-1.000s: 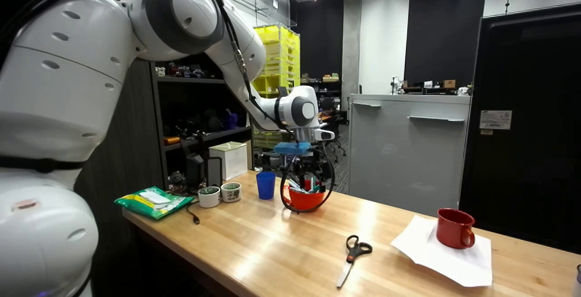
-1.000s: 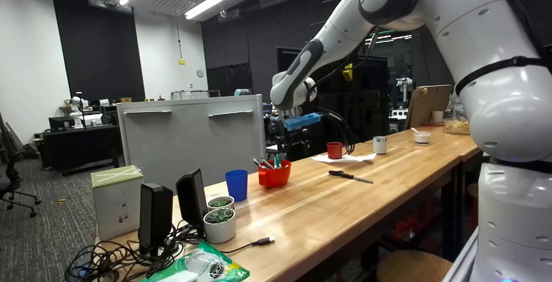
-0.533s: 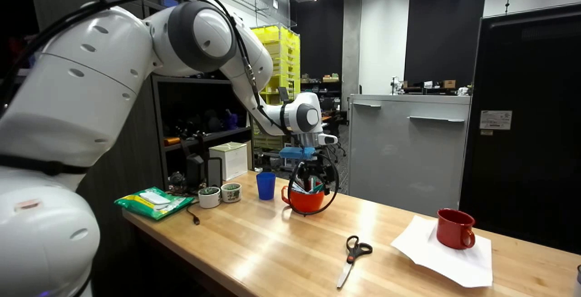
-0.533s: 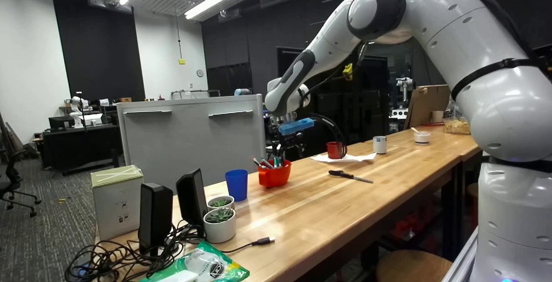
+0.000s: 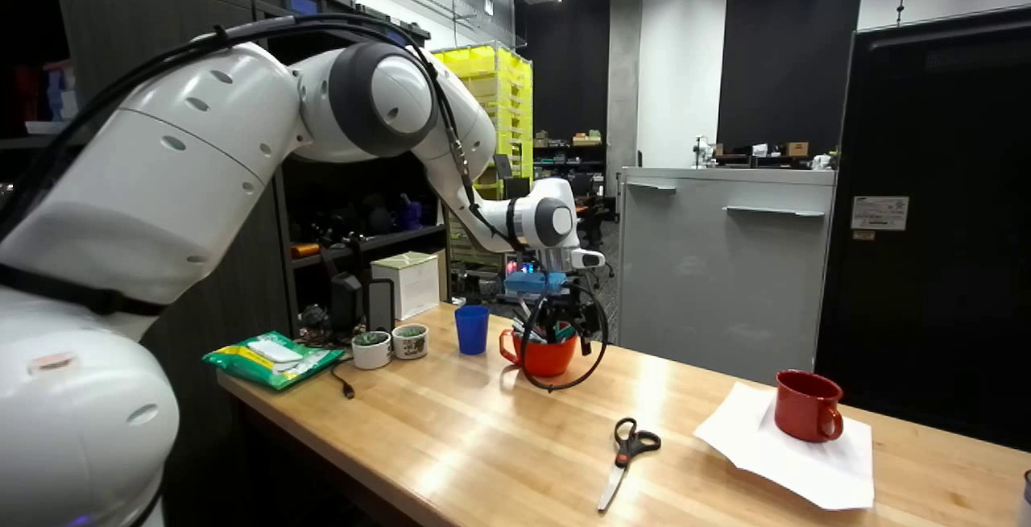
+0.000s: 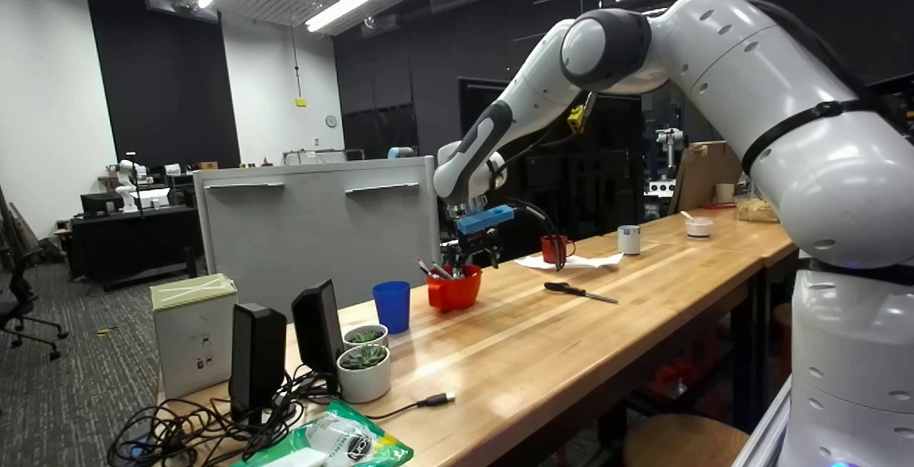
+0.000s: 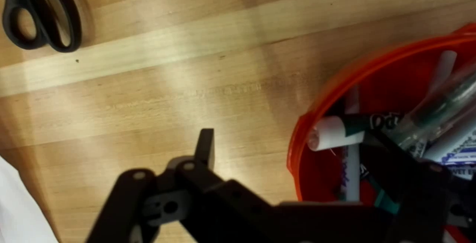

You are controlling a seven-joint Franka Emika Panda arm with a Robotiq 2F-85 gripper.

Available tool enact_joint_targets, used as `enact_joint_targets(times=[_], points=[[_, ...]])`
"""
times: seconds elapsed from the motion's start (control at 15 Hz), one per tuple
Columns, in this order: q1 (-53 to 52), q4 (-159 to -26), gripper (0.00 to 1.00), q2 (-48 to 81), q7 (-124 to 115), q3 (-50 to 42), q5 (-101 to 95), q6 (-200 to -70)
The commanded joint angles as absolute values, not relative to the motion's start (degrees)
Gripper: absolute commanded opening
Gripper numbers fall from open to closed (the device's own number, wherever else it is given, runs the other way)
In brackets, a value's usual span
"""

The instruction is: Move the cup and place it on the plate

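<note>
The cup is the wide red vessel (image 5: 554,359), upright on the table with several pens and markers inside; it also shows in an exterior view (image 6: 454,294) and at the right of the wrist view (image 7: 314,185). My gripper (image 7: 290,139) is open. One finger is outside the cup's rim above the table, and the other is over the cup's inside, among the markers. In an exterior view the gripper (image 6: 477,261) is at the cup's top. Whether it touches a marker cannot be told. The plate is the white sheet (image 5: 793,475), under the red mug; its edge shows in the wrist view (image 7: 16,207).
The red mug (image 5: 808,406) stands on the white sheet. Scissors (image 5: 624,458) lie between cup and sheet. A blue cup (image 5: 472,329) stands beside the red cup, with potted plants (image 6: 364,378) and speakers (image 6: 257,360) beyond it. A white can (image 6: 629,240) stands past the sheet.
The arm has lowered, bringing the open gripper down to the cup's top, with a slight shift to the side away from the blue cup. The cup, mug and sheet have not moved.
</note>
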State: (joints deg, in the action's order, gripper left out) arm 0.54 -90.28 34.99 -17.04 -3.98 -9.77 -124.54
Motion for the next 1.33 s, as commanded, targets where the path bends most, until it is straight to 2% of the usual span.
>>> enact_joint_targets(times=[0.0, 0.13, 0.4, 1.07, 1.27], points=[[-0.6, -87.2, 0.68, 36.9, -17.2, -4.8, -8.4, -121.8], [-0.7, -86.6, 0.55, 37.1, -17.2, -4.7, -8.0, -121.0], [-0.7, -85.5, 0.22, 37.3, -17.1, -4.6, -7.2, -120.0], [-0.5, -84.7, 0.07, 36.8, -16.5, -4.4, -5.7, -119.7], [-0.3, -84.5, 0.07, 36.7, -16.1, -4.2, -5.2, -119.5]])
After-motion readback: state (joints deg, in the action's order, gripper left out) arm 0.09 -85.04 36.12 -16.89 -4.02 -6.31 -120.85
